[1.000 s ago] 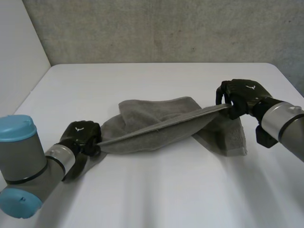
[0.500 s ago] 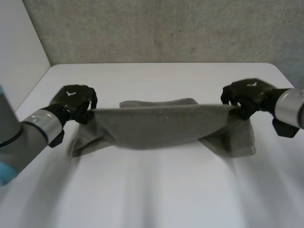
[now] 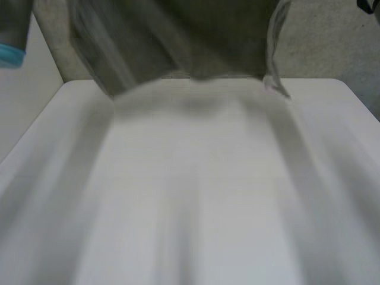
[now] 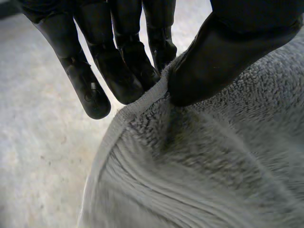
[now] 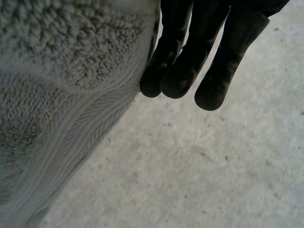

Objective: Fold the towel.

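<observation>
Pinching the towel (image 4: 213, 156) edge, left hand (image 4: 118, 61) and right hand (image 5: 190, 57) must hold it level and taut above the table (image 3: 196, 196).

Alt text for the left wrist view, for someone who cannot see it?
The left hand pinches the hemmed edge of a grey towel between its thumb and fingers. The towel's looped pile spreads away from the fingertips, with a speckled pale surface behind it.
</observation>
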Tool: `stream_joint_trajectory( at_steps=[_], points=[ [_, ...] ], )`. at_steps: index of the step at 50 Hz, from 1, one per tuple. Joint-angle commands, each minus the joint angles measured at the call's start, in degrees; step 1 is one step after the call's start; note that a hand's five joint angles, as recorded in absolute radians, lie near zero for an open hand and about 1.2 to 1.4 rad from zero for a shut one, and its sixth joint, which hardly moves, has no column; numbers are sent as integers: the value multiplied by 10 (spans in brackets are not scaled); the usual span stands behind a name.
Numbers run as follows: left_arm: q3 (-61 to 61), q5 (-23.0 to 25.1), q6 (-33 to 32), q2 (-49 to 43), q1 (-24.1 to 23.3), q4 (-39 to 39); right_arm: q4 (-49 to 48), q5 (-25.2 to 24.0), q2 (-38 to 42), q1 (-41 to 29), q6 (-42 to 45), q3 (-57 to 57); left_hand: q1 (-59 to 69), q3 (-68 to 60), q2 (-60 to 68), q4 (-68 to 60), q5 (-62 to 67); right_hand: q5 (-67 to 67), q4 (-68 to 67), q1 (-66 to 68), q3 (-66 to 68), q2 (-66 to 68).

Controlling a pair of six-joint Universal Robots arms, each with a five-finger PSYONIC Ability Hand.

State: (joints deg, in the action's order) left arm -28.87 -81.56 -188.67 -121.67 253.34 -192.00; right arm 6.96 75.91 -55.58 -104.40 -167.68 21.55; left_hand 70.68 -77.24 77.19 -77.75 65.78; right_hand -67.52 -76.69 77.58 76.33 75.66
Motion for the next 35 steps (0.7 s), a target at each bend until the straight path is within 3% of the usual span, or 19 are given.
stream_joint_trajectory(
  at_steps=[1, 9, 15, 17, 25, 32, 33, 34, 35],
  points=[
    [-102, 9, 31, 7, 8, -3, 2, -25, -23, 2, 4, 97, 93, -28, 28, -22, 42, -25, -33, 24, 37, 43],
    [-385, 75, 29, -7, 35, -53, 2, -97, -28, 7, 75, 278, 93, -28, 28, -22, 42, -25, -33, 24, 37, 43],
    [-491, 95, -6, -25, 41, -83, 2, -104, -21, 7, 145, 392, 93, -28, 28, -22, 42, -25, -33, 24, 37, 43],
    [-541, 96, -55, -28, 41, -91, 2, -101, -16, 4, 187, 463, 93, -28, 28, -22, 42, -25, -33, 24, 37, 43],
    [-610, 97, -163, -30, 40, -94, -32, -81, -15, 2, 192, 574, 93, -28, 28, -22, 42, -25, -33, 24, 37, 43],
    [-616, 91, -173, -35, 42, -119, -75, -20, -23, 8, 139, 620, 93, -28, 28, -22, 42, -25, -33, 24, 37, 43],
    [-616, 89, -173, -39, 44, -129, -85, -12, -25, 8, 128, 626, 10, 55, -55, 61, -41, 0, -9, 0, 12, 19],
    [-616, 89, -173, -39, 44, -130, -85, -12, -25, 8, 128, 626, 9, 56, -56, 61, -42, 0, -8, 0, 12, 19],
    [-616, 87, -173, -43, 46, -139, -92, -8, -29, 9, 121, 632, -139, 204, -204, 210, -190, 16, 8, -17, -5, 2]
  ],
)
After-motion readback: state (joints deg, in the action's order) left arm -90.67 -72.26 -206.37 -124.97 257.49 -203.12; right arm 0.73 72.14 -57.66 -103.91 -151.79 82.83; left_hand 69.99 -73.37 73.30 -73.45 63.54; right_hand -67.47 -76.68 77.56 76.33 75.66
